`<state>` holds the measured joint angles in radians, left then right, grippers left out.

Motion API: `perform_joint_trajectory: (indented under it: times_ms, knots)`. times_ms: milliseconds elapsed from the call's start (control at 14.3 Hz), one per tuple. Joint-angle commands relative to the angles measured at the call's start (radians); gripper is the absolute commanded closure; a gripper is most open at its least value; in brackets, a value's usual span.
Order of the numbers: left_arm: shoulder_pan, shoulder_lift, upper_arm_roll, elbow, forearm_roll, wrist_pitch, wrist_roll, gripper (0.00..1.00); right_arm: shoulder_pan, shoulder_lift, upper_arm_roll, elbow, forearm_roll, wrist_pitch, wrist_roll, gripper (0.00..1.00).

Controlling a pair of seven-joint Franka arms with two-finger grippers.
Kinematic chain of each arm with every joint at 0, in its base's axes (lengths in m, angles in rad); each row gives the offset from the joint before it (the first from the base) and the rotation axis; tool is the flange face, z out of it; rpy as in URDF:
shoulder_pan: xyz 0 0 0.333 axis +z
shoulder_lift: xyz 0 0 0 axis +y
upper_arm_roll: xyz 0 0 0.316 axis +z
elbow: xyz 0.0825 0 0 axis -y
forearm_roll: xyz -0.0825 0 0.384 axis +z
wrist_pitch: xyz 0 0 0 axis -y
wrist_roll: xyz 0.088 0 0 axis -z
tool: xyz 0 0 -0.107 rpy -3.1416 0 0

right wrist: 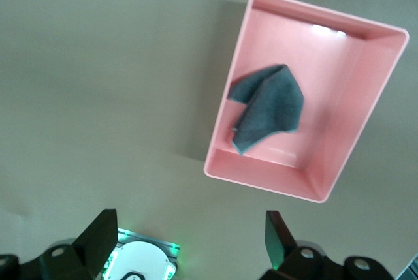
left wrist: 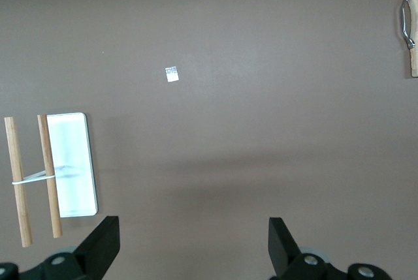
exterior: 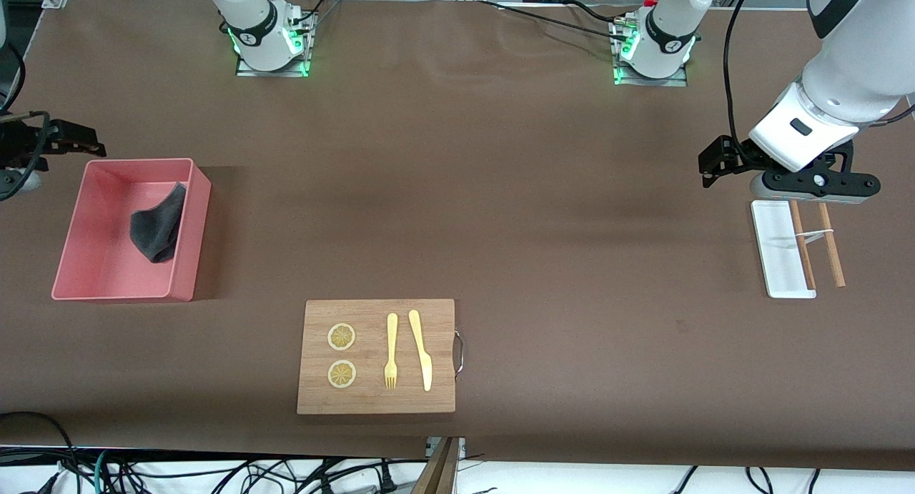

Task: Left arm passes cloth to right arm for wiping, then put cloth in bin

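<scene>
The dark grey cloth (exterior: 156, 226) lies crumpled in the pink bin (exterior: 107, 292), against the wall nearest the table's middle, at the right arm's end of the table. It also shows in the right wrist view (right wrist: 271, 104), inside the bin (right wrist: 339, 77). My right gripper (exterior: 18, 179) hangs in the air beside the bin, open and empty, its jaws (right wrist: 189, 224) wide apart. My left gripper (exterior: 815, 185) hangs over the table at the left arm's end, high above a white tray's farther end. It is open and empty (left wrist: 194, 228).
A wooden cutting board (exterior: 379, 309) with two lemon slices, a fork and a knife lies nearest the front camera. The small white tray (exterior: 775, 251) and two banded wooden sticks (exterior: 829, 244) lie under the left gripper. The right arm's base (right wrist: 140, 264) shows too.
</scene>
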<state>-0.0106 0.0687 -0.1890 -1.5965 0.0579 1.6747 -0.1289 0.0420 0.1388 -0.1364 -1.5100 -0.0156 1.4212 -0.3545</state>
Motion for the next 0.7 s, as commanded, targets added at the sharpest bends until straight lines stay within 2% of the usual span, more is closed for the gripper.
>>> perform_joint_trajectory:
  times_ms: [0,279,627]
  knots:
    - [0.001,-0.013,-0.018,0.006,0.016,-0.023,0.012,0.00,-0.007,-0.025,0.082,0.020,-0.012,-0.016,0.186,0.00]
    - [0.001,-0.015,-0.020,0.004,0.016,-0.035,0.012,0.00,-0.007,-0.028,0.158,0.063,-0.020,-0.041,0.236,0.00]
    - [0.000,-0.015,-0.023,0.006,0.016,-0.038,0.014,0.00,-0.040,-0.062,0.144,0.079,-0.012,-0.033,0.198,0.00]
